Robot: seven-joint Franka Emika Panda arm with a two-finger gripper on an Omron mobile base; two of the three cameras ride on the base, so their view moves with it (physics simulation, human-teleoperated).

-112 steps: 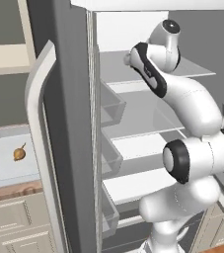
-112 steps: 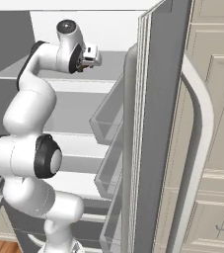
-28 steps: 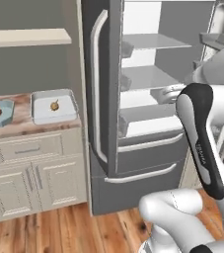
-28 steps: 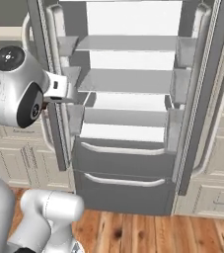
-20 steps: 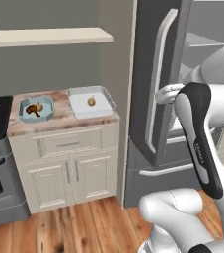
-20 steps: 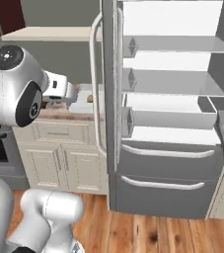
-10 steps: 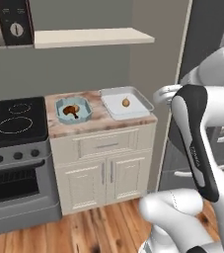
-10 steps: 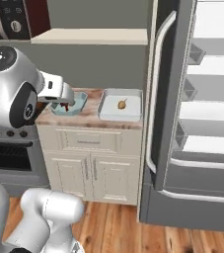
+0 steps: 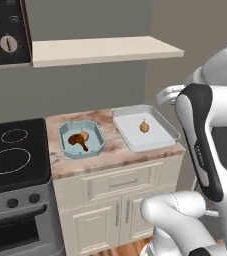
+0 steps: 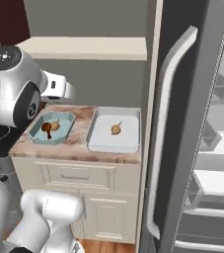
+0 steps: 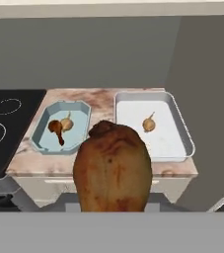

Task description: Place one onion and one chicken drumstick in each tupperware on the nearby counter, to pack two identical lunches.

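Note:
A big brown chicken drumstick (image 11: 112, 168) sits close to the lens in the hand view, and my gripper (image 11: 111, 200) is shut on it, its fingertips hidden behind the meat. Beyond it lies the marbled counter (image 11: 103, 101). The octagonal light-blue tupperware (image 11: 76, 133) holds a drumstick (image 11: 57, 129) and an onion (image 11: 67, 123). Right of it, the pale grey-white tupperware (image 11: 168, 133) holds one onion (image 11: 148, 123). From the left base, the blue tub (image 9: 92, 142) and white tub (image 9: 135, 137) sit side by side, and the gripper (image 9: 167, 95) hangs above the white tub's right edge.
A black stovetop (image 9: 12, 155) borders the counter on the left. A cream wall shelf (image 9: 100, 50) hangs above the tubs. The grey fridge door with its long handle (image 10: 182, 123) stands right of the counter, with open fridge shelves (image 10: 222, 148) beyond.
The base has driven and turned, so the views swung from the open fridge to the counter. The tubs now sit in the middle of the picture. The arm has pulled back out of the fridge and folded in close to the base.

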